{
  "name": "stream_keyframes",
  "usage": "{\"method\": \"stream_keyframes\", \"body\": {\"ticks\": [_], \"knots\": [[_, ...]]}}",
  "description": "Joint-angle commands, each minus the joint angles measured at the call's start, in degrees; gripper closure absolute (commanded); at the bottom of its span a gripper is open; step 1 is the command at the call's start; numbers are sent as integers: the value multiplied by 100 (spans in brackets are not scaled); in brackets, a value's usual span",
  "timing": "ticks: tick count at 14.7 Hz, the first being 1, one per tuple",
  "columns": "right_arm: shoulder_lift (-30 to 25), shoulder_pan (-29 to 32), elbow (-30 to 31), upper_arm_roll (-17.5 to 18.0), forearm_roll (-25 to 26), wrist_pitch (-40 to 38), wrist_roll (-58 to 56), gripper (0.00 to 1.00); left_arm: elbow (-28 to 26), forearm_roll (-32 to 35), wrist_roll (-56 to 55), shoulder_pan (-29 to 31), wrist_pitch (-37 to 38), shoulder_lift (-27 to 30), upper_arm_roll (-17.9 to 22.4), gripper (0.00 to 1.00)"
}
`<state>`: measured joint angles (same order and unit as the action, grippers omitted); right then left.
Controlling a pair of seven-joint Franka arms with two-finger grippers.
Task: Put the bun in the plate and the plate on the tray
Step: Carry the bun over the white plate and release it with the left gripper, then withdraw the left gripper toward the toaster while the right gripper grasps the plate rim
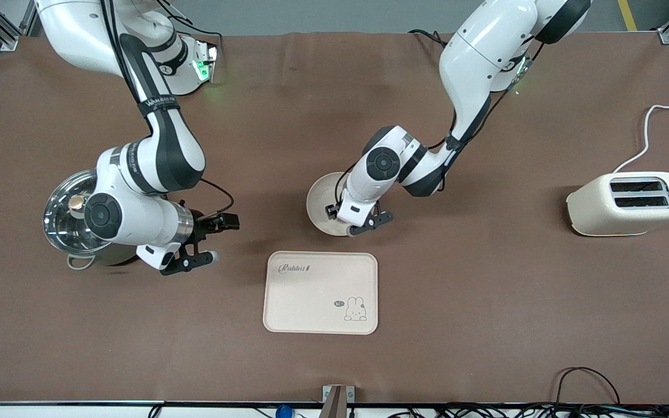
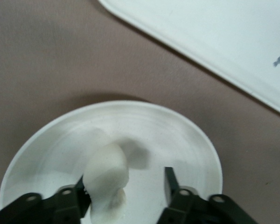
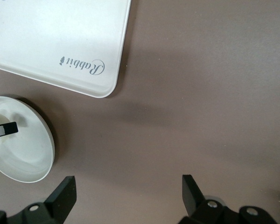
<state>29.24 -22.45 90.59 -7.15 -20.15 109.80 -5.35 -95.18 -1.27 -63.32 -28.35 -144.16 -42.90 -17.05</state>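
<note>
The round cream-white plate (image 1: 322,200) lies on the brown table, just farther from the front camera than the tray (image 1: 321,293) with its "Rabbit" lettering. My left gripper (image 1: 339,216) is low over the plate and hides the bun in the front view. In the left wrist view the pale bun (image 2: 107,175) lies in the plate (image 2: 177,135) against one finger (image 2: 79,192); the other finger stands apart from it, so the left gripper (image 2: 126,186) is open. My right gripper (image 1: 215,239) waits open and empty over bare table toward the right arm's end, also seen in its own view (image 3: 128,186).
A steel pot with a glass lid (image 1: 73,212) stands beside the right arm's wrist. A cream toaster (image 1: 628,203) with a white cable stands toward the left arm's end. The right wrist view shows the tray's corner (image 3: 51,42) and the plate (image 3: 23,154).
</note>
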Motion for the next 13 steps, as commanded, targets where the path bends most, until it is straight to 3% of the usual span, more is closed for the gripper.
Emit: {"method": "stream_keyframes", "body": {"ticks": [1,5,7,10,13], "knots": [[-41,-101,11,-5,-147,-2,-10,0,52,127,-66,31,282,176,0,0],[108,-391,46,-5,-182,155,-1,4,193,654,4,215,1512,614,9,0],[248,-627,72,-5,-462,208,-1,8,202,760,318,530,1968,974,0,0],[520,-1023,81,-5,-639,305,-1,15,281,778,1755,1426,2812,1607,-44,0],[714,-1357,125,-5,-701,506,8,24,298,725,3173,2314,3174,2178,-70,0]]}}
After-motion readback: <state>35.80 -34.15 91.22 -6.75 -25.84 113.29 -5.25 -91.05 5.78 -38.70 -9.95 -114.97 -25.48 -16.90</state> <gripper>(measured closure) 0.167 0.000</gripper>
